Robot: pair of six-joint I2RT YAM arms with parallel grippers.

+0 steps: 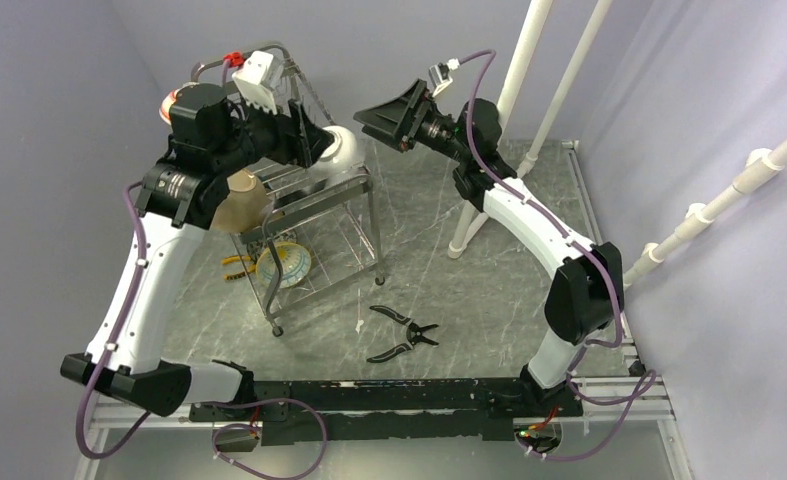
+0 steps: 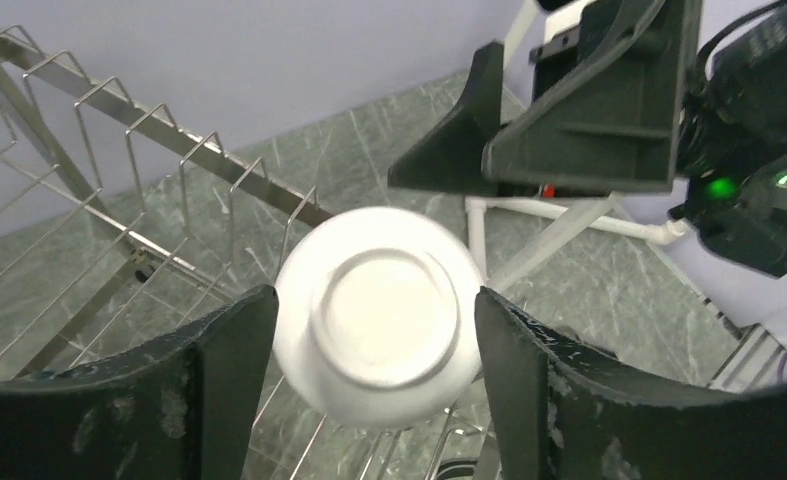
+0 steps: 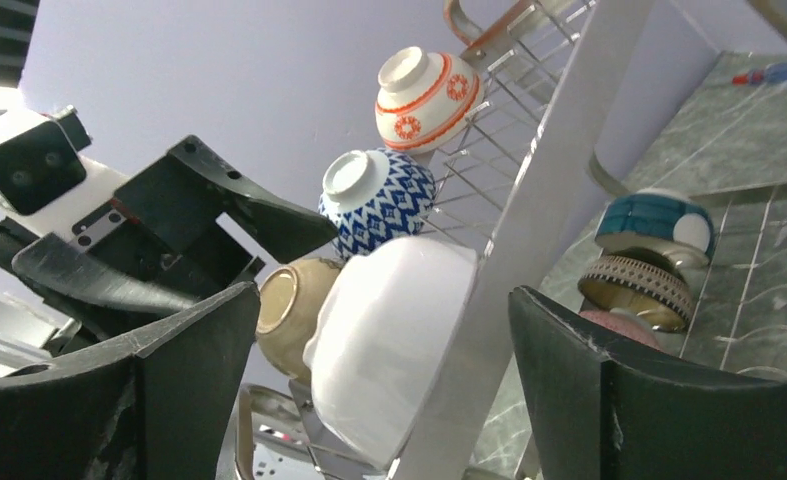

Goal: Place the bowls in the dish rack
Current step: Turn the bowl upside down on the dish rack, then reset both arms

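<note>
Left gripper [image 2: 376, 300] is up at the top tier of the dish rack [image 2: 219, 165], jaws spread wide either side of the white bowl [image 3: 389, 340], which leans on edge against the frame. Squeezing or only flanking it, I can't tell. Right gripper [image 1: 391, 118] hovers close by, jaws apart, holding nothing. The trick now: seat the rim between prongs, then back straight out without nudging the tan bowl [image 3: 287, 312] just beside it.

No readable text, label, brand, number or sign shows on anything in any of the views.
</note>
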